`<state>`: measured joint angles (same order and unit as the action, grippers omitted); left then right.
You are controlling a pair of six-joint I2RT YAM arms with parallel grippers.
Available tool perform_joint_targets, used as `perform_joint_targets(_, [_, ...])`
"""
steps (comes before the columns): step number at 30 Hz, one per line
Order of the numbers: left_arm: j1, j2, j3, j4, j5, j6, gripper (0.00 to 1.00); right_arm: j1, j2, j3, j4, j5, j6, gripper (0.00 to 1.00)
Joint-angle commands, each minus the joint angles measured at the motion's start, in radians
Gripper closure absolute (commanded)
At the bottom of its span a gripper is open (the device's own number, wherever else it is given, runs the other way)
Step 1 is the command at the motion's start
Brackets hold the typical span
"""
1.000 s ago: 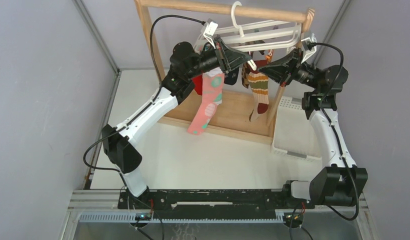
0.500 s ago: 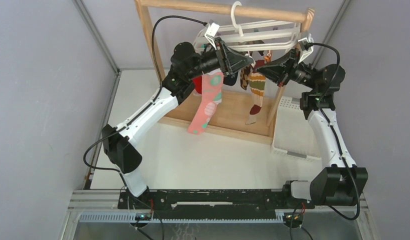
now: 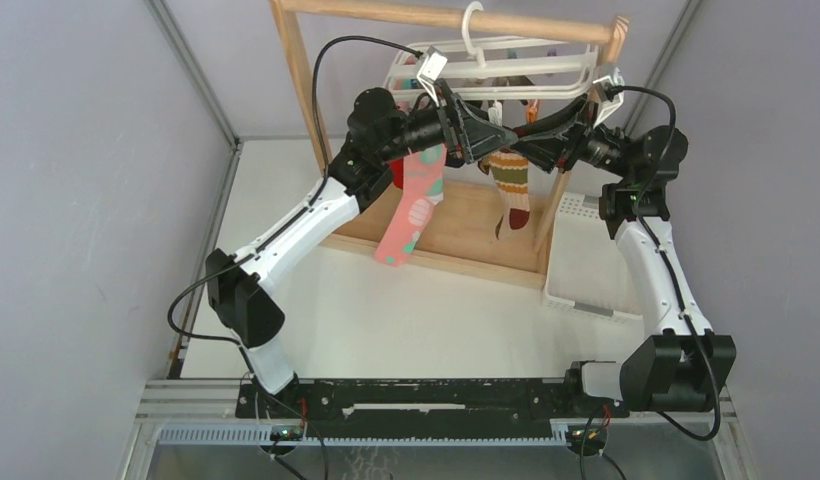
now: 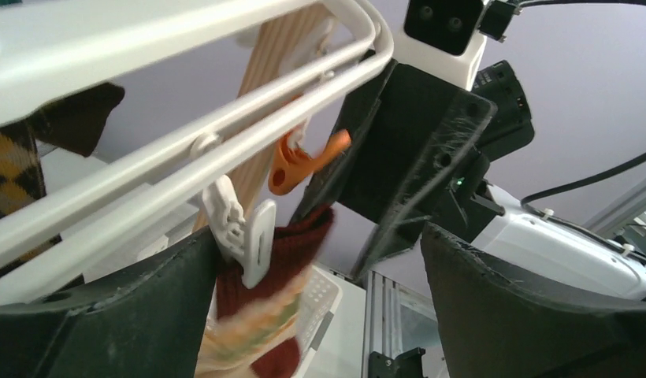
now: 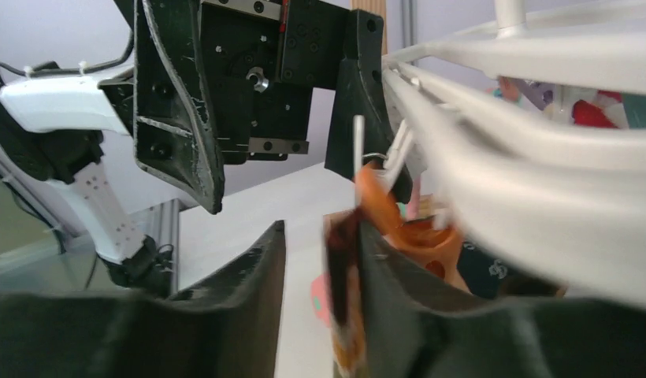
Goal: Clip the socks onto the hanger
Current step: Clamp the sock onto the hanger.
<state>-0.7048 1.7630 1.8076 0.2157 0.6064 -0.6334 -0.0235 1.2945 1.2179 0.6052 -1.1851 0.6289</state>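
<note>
The white hanger hangs by its hook from the wooden rack's top bar. A brown-red-cream striped sock dangles from it, its red cuff pinched in a white clip. Beside it hangs an orange clip. A pink dotted sock hangs to the left, with a red sock partly hidden behind my left arm. My left gripper stands wide open around the white clip. My right gripper faces it, open, the blurred striped sock lying against one finger.
The tall wooden rack stands on a wooden base board at the back of the white table. A white slatted basket sits at the right beside it. Grey walls close in on both sides.
Both grippers have opened from shut. The left arm has come down a little. The striped sock has swung and hangs from the white clip.
</note>
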Motion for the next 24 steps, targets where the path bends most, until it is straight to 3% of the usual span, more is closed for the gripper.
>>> perform_joint_targets(1, [0.023, -0.042, -0.047, 0.016, -0.079, -0.019, 0.00, 0.005, -0.020, 0.039, -0.092, 0.030, -0.094, 0.44])
perform_joint_targets(5, [0.034, -0.071, -0.106, -0.004, -0.187, 0.018, 0.00, 0.001, -0.061, -0.001, -0.269, 0.088, -0.241, 0.30])
perform_joint_targets(10, [0.033, -0.127, -0.212, -0.029, -0.321, 0.090, 0.00, -0.014, -0.147, -0.133, -0.378, 0.213, -0.340, 0.26])
perform_joint_targets(17, [0.034, -0.186, -0.382, 0.064, -0.396, 0.080, 0.00, -0.019, -0.287, -0.405, -0.323, 0.455, -0.320, 0.24])
perform_joint_targets(21, [0.028, -0.192, -0.443, 0.086, -0.391, 0.057, 0.13, -0.012, -0.322, -0.512, -0.344, 0.565, -0.245, 0.24])
perform_joint_targets(24, [0.012, -0.218, -0.527, 0.106, -0.451, 0.057, 0.09, 0.018, -0.359, -0.583, -0.376, 0.698, -0.227, 0.24])
